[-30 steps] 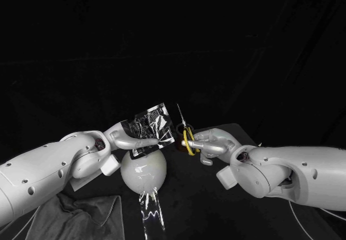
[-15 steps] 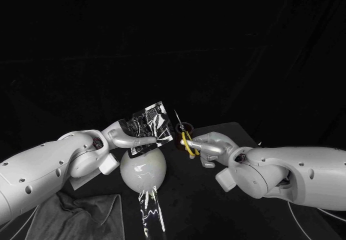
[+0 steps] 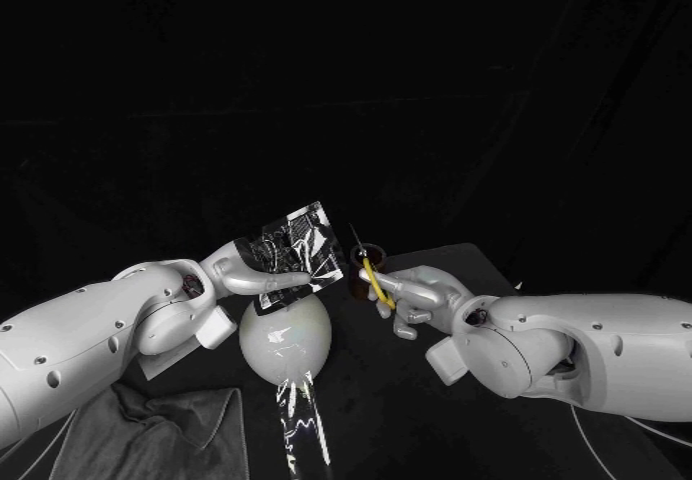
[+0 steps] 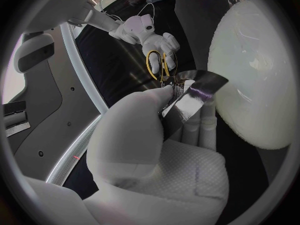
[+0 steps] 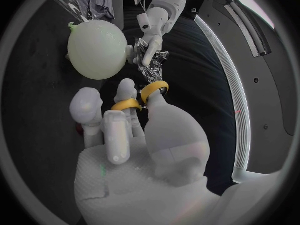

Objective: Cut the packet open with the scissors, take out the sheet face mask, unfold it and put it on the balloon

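Nearest the robot: crumpled grey cloth (image 3: 166, 420) on the left side of the black table (image 3: 462, 262), beside it a strip of crinkled clear plastic film (image 3: 300, 420) running up to the near end of the white oval balloon (image 3: 286, 338). The balloon lies on the table between the two arms; the right wrist view shows a small green knot at one end (image 5: 72, 26). Directly above the balloon's far end, the left hand (image 3: 264, 278) pinches the shiny silver-and-black foil packet (image 3: 293, 243) by its lower edge and holds it up in the air, tilted, flat face toward the head camera. Hand and packet block the balloon's far end in the head view; in the left wrist view the hand's own thumb covers the lower part of the packet (image 4: 190, 92), with the balloon (image 4: 256, 75) close behind. The right hand (image 3: 415, 292) is closed on the yellow-handled scissors (image 3: 371, 277), fingers through the loops, blades pointing up at the packet's right edge. The blades are not biting the foil, just beside it; in the right wrist view the hand's own fingers and the yellow loops (image 5: 140, 97) hide the blades. Farther back: a small brown cup on the black table, then a dark cloth backdrop (image 3: 346, 100).
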`<control>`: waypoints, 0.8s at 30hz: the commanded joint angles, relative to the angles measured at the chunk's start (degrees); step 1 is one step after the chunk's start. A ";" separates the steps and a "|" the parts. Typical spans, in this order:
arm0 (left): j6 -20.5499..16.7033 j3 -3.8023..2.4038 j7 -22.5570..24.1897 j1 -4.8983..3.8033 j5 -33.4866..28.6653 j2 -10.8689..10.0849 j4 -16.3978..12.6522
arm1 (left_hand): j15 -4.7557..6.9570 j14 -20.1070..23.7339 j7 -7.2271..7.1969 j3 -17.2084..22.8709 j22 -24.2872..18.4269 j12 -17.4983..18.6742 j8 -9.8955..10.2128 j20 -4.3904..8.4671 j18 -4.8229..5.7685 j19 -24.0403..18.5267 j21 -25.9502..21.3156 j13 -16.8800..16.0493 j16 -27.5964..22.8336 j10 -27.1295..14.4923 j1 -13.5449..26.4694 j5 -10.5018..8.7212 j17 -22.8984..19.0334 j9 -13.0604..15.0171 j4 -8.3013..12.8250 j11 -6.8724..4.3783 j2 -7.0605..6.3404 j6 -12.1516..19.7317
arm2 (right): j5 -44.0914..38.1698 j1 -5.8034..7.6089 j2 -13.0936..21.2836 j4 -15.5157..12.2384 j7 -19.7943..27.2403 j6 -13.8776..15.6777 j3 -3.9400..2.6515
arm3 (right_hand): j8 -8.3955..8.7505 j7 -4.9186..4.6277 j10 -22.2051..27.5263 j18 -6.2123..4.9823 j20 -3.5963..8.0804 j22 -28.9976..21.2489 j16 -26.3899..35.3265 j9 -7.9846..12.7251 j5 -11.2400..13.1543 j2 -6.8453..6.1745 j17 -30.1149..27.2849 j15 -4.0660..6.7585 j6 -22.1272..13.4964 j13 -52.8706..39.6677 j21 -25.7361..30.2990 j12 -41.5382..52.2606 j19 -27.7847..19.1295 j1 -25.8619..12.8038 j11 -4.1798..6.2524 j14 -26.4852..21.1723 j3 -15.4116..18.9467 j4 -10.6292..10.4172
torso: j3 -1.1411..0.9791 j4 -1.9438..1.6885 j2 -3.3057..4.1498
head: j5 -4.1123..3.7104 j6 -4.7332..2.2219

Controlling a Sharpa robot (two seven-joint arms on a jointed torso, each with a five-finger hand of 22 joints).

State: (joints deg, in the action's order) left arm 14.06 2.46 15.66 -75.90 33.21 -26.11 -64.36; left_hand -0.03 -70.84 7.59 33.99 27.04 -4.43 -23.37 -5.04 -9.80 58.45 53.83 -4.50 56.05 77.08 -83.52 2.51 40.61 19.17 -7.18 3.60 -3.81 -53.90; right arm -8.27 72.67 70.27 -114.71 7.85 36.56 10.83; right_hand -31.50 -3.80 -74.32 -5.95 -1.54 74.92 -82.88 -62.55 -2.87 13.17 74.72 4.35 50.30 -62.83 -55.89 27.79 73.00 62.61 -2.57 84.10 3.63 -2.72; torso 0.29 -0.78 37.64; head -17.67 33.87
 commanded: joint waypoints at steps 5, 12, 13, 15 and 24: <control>-0.42 -0.06 0.16 -0.05 -1.30 0.06 0.07 | 0.26 0.15 0.33 -0.05 0.07 0.04 -0.19 -0.06 -0.66 -0.42 0.33 -0.07 -0.38 0.10 0.14 0.23 -0.28 6.92 0.40 0.14 0.60 -0.17 | 2.23 -0.02 0.10 -0.12 3.77 2.52 -0.04 | 5.83 -3.16 2.25 -3.95 -1.76 -0.15 14.24 2.17 -5.97 -7.95 -19.45 -2.08 -6.11 14.62 13.01 1.97 -10.02 -4.70 0.48 -4.80 -69.57 12.67 | 0.02 -0.03 -0.04 | -0.15 0.26; -0.61 -0.05 0.24 -0.05 -1.80 -0.03 0.17 | 0.25 0.19 0.35 -0.06 0.09 0.06 -0.17 -0.06 -0.66 -0.44 0.35 -0.06 -0.44 0.07 0.15 0.23 -0.36 6.93 0.42 0.16 0.61 -0.13 | 4.46 -0.02 0.38 0.44 6.02 3.41 -0.04 | 2.22 -2.13 3.46 -4.67 -0.15 1.95 19.99 0.56 -26.07 -12.07 -26.12 -0.93 -4.49 17.22 10.27 -0.67 -16.68 -6.70 1.32 -8.68 -78.29 19.42 | 0.05 -0.05 0.00 | -0.33 0.30; -0.63 -0.05 0.25 -0.05 -1.84 -0.04 0.18 | 0.25 0.19 0.35 -0.06 0.09 0.06 -0.17 -0.06 -0.66 -0.44 0.35 -0.06 -0.44 0.07 0.15 0.23 -0.36 6.93 0.42 0.16 0.61 -0.13 | 4.98 -0.02 0.43 0.57 6.59 3.39 -0.04 | 0.98 -1.45 3.69 -4.77 0.75 2.02 21.36 -0.03 -29.38 -13.79 -27.50 0.04 -4.26 18.03 7.74 -1.41 -18.78 -6.15 1.90 -9.52 -80.26 20.09 | 0.05 -0.05 0.00 | -0.37 0.32; -0.67 -0.05 0.26 -0.05 -1.91 -0.05 0.20 | 0.25 0.19 0.35 -0.06 0.09 0.06 -0.17 -0.06 -0.66 -0.44 0.35 -0.06 -0.44 0.07 0.15 0.23 -0.36 6.93 0.42 0.16 0.61 -0.13 | 5.79 -0.02 0.45 0.72 7.40 3.08 -0.04 | -0.34 -0.99 3.75 -4.97 1.47 1.77 22.70 -0.62 -30.68 -14.77 -28.88 0.26 -4.79 19.09 4.62 -2.20 -20.78 -4.21 2.15 -10.19 -80.36 20.02 | 0.06 -0.04 0.01 | -0.38 0.32; -0.89 -0.05 0.30 -0.05 -2.07 -0.02 0.30 | 0.24 0.21 0.37 -0.06 0.11 0.08 -0.15 -0.06 -0.66 -0.46 0.38 -0.06 -0.45 0.04 0.16 0.23 -0.38 6.95 0.43 0.17 0.62 -0.09 | 9.86 -0.02 0.31 1.30 11.35 -1.79 -0.04 | -0.60 -3.40 8.82 -4.60 -1.53 1.03 26.21 0.39 -28.38 -14.68 -33.43 -2.14 -9.99 24.40 -0.44 -7.19 -24.96 3.55 -0.13 -13.79 -78.62 19.30 | 0.05 -0.05 -0.01 | -0.52 0.46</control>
State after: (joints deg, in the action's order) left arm 13.50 2.47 15.53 -75.90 32.04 -26.24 -64.00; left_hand -0.07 -70.85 7.71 33.99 27.11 -4.44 -23.42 -5.04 -9.51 58.45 53.82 -4.50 55.80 76.98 -83.34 2.54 40.27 19.25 -7.18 3.69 -3.99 -54.01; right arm -1.09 72.66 70.64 -113.43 15.29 38.36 10.83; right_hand -31.48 -6.00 -68.66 -9.75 -1.72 74.95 -59.30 -62.68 -31.51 -2.03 44.75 3.25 43.27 -42.40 -52.92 24.43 51.03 61.46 -1.48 72.53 -34.11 -1.55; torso 0.33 -0.82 37.63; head -18.12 34.29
